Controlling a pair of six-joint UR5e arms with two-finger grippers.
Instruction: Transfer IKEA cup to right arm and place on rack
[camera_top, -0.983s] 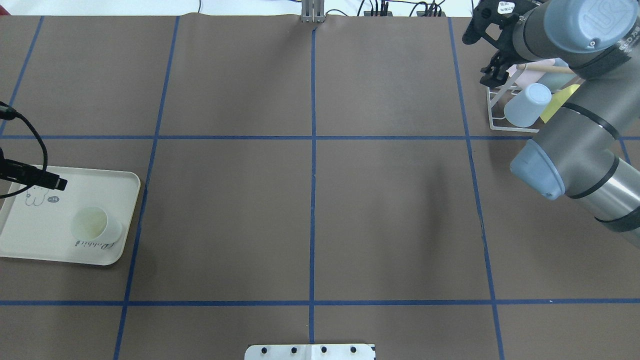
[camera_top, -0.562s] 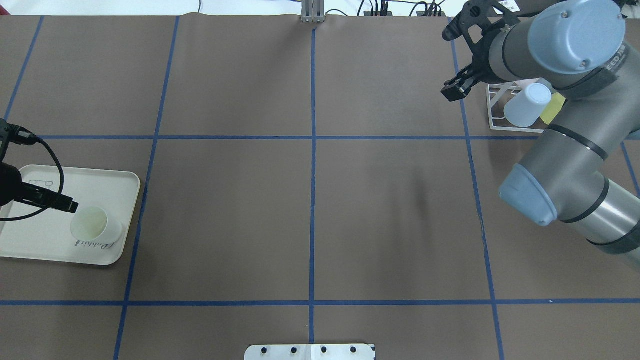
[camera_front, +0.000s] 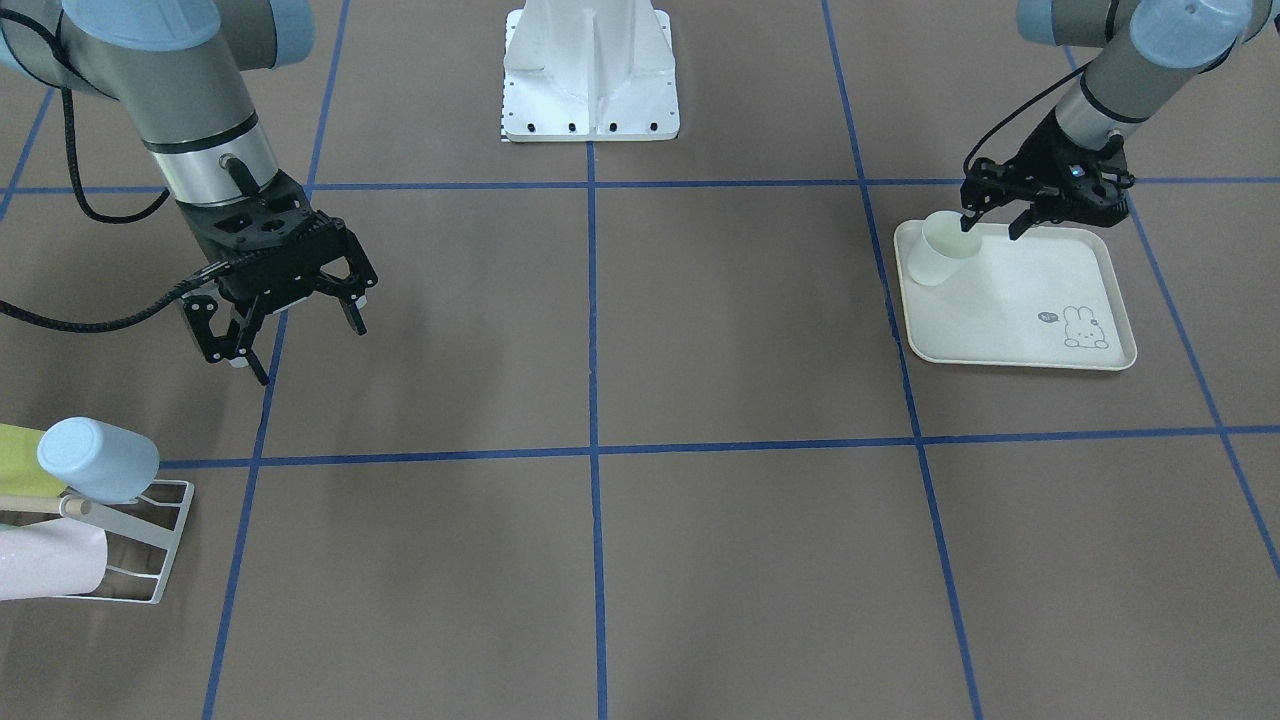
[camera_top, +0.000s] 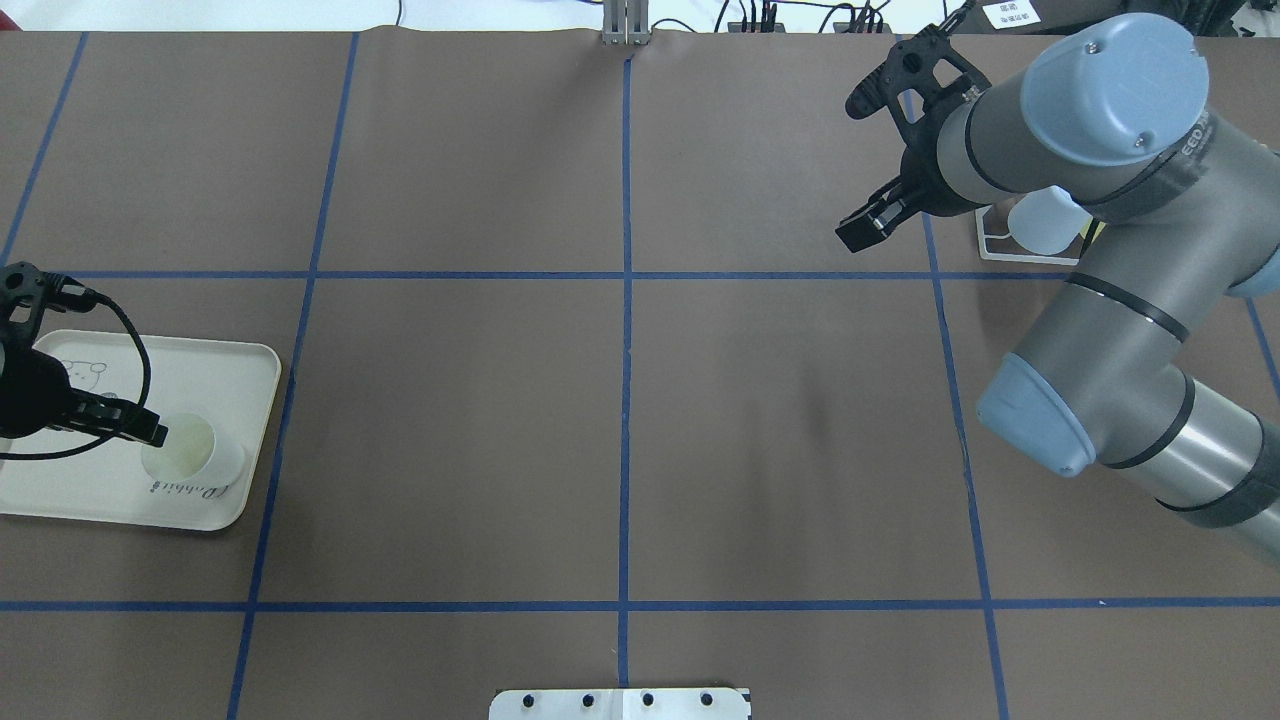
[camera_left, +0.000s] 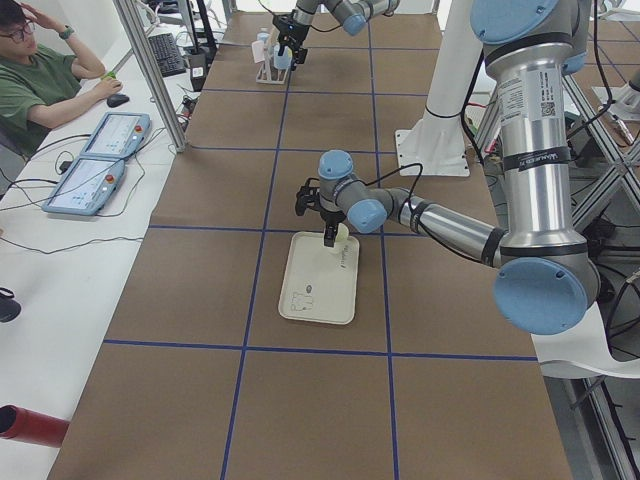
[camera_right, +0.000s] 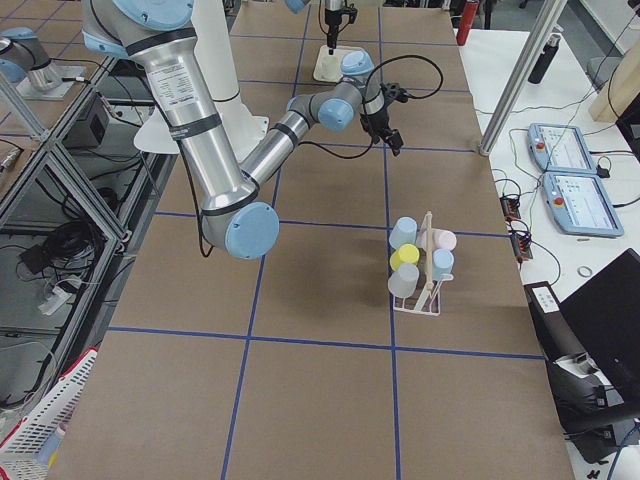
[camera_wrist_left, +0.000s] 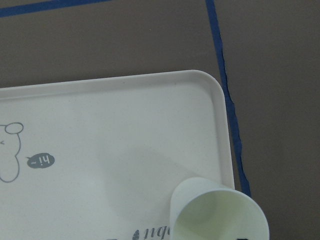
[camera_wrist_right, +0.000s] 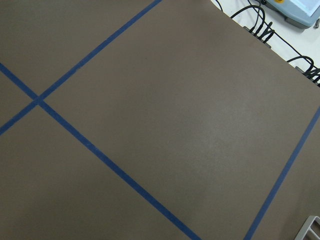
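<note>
The spread left tool has dropped to the rim of the pale plastic cup, which stands on the cream tray at overhead 8 o'clock. The spread right tool has left the white wire rack and hangs over bare table.

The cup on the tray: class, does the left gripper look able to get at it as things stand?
Probably yes: the left gripper hangs open at the rim of the cup, and nothing else on the tray blocks it.
</note>
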